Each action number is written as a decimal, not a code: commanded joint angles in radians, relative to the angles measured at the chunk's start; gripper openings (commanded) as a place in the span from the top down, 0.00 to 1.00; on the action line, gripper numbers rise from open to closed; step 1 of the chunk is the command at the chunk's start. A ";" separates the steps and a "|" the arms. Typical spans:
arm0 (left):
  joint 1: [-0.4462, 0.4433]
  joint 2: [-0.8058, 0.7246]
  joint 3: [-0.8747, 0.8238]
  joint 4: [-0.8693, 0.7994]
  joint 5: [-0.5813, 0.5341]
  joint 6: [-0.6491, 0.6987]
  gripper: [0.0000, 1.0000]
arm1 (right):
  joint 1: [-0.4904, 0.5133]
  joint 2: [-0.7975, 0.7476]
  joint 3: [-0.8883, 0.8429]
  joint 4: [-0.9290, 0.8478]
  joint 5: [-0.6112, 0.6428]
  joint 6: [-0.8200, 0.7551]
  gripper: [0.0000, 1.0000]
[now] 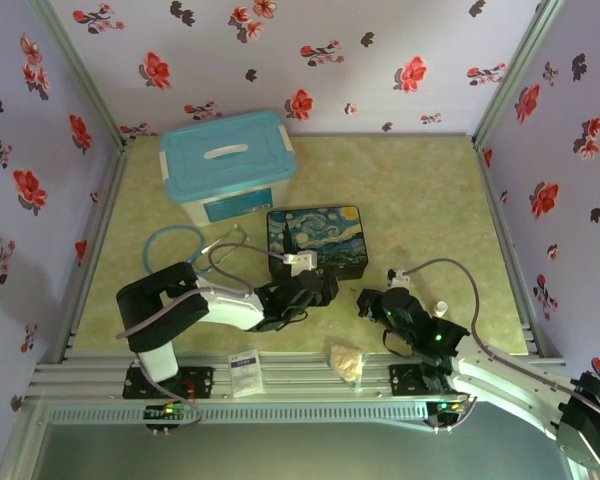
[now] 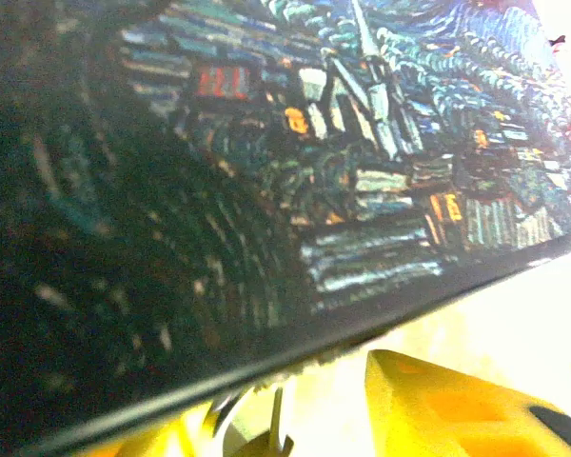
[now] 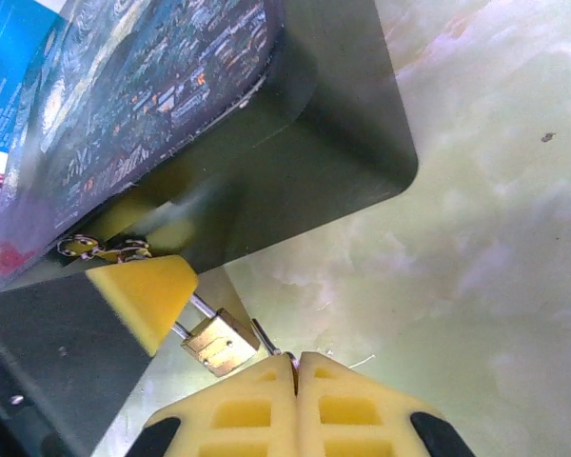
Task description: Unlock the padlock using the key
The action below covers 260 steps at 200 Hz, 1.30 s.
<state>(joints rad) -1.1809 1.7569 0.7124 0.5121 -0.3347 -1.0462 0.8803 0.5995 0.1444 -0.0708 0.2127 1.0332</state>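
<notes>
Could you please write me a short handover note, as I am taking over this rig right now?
Left gripper: at the starry box's front edge, one finger beside the padlock; grip unclear.
Right gripper: fingers shut on the key, which points at the padlock.
Done: key in grasp, held at the lock.
Left: seat it, turn, free the shackle.

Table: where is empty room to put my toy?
Bare table lies between the painted box and the right wall, and behind the box beside the blue-lidded bin. Crowded: in front of the box, where the left end effector and right end effector meet.
</notes>
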 commanded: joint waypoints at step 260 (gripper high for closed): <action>-0.032 0.010 -0.038 0.066 -0.013 -0.083 0.99 | -0.008 0.079 -0.011 0.097 -0.079 0.077 1.00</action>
<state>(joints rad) -1.2324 1.7832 0.6693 0.5472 -0.3611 -1.1057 0.8768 0.6510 0.1444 -0.0299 0.1818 1.0607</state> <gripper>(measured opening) 0.134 0.048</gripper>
